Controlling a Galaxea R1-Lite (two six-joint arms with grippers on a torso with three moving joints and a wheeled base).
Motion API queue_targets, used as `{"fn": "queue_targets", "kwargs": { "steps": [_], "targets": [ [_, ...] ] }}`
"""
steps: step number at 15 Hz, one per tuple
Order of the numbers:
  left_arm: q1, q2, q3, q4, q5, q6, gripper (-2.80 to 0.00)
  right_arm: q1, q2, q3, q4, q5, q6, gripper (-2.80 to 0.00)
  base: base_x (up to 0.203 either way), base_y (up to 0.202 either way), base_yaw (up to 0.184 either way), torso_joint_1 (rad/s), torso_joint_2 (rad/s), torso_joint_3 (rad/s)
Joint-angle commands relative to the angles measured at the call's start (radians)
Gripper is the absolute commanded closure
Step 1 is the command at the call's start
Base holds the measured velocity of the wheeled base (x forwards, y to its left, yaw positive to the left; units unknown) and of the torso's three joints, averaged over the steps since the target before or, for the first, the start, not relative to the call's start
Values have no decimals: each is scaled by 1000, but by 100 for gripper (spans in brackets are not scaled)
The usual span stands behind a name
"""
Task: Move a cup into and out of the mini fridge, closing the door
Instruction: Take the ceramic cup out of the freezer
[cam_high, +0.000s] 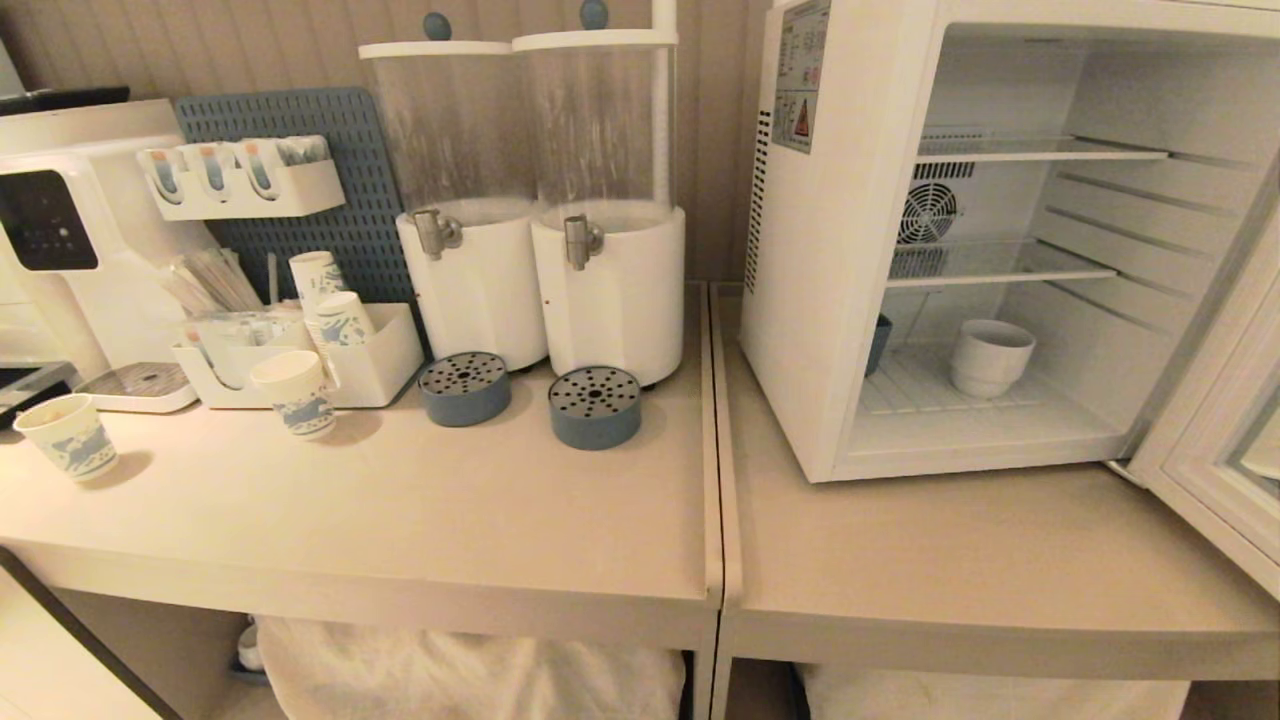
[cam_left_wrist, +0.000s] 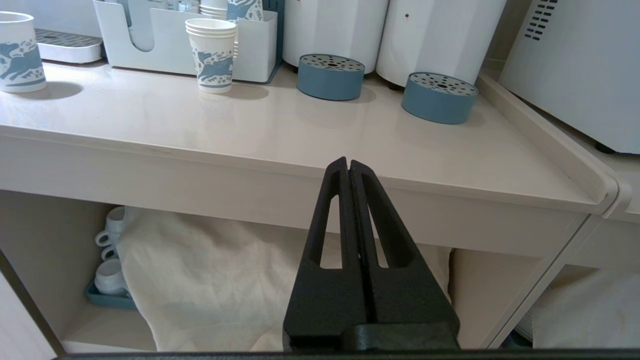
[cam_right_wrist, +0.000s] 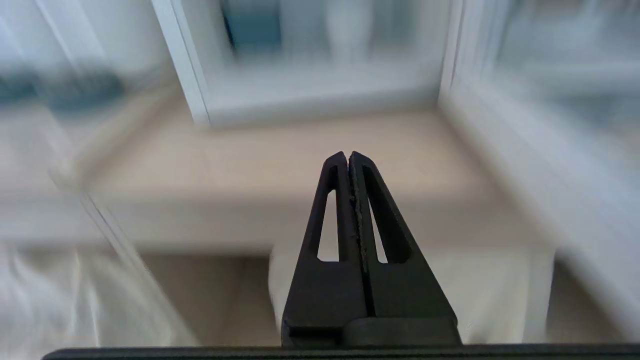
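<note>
Inside, on the floor rack of the mini fridge (cam_high: 830, 300) at the right of the head view, sits the cup (cam_high: 988, 357), a squat white ceramic mug. The door (cam_high: 1215, 470) stands swung wide at the frame's lower right edge. Neither arm shows in this view. The cup looks stiff, smooth-glazed and breakable, light enough for 1 gripper; no handle shows from here, so the rim wall seems the likeliest hold, and the wire rack beneath may let it skid. At the left of the frame, 2 drink dispensers (cam_high: 540, 280) and printed paper cups (cam_high: 295, 392) stand on a pale beige counter (cam_high: 400, 500), which meets a second counter section under the fridge along a raised seam.

From the left wrist view, the left gripper (cam_left_wrist: 348, 165) hangs before the counter's front edge at lower centre, its black fingers pressed together on nothing. White cloth fills the shelf below.

From the right wrist view, heavily blurred, the right gripper (cam_right_wrist: 348, 157) is likewise pinched closed and empty, pointing toward the fridge's open front at the top of the frame.
</note>
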Motion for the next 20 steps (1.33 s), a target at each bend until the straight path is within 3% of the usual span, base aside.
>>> {"fn": "queue_targets", "kwargs": {
  "steps": [1, 3, 6, 9, 13, 15, 20],
  "targets": [
    [0, -5, 40, -2, 0, -1, 0, 0, 37, -178, 43, 4, -5, 0, 0, 0, 0, 0, 0, 0],
    [0, -5, 40, -2, 0, -2, 0, -1, 170, -341, 69, 16, -13, 0, 0, 0, 0, 0, 0, 0],
    [0, -5, 40, -2, 0, -4, 0, -4, 445, -477, 1, 21, -41, 0, 0, 0, 0, 0, 0, 0],
    [0, -5, 40, -2, 0, -4, 0, -3, 711, -556, -63, 30, -55, 0, 0, 0, 0, 0, 0, 0],
    [0, -5, 40, -2, 0, -8, 0, 13, 1006, -568, -247, 35, -61, 0, 0, 0, 0, 0, 0, 0],
    [1, -5, 40, -6, 1, -10, 0, 27, 1125, -527, -385, 37, -62, 0, 0, 0, 0, 0, 0, 0],
    [0, -5, 40, -6, 1, -10, 0, 60, 1502, -353, -991, 29, -74, 0, 0, 0, 0, 0, 0, 0]
  ]
}}
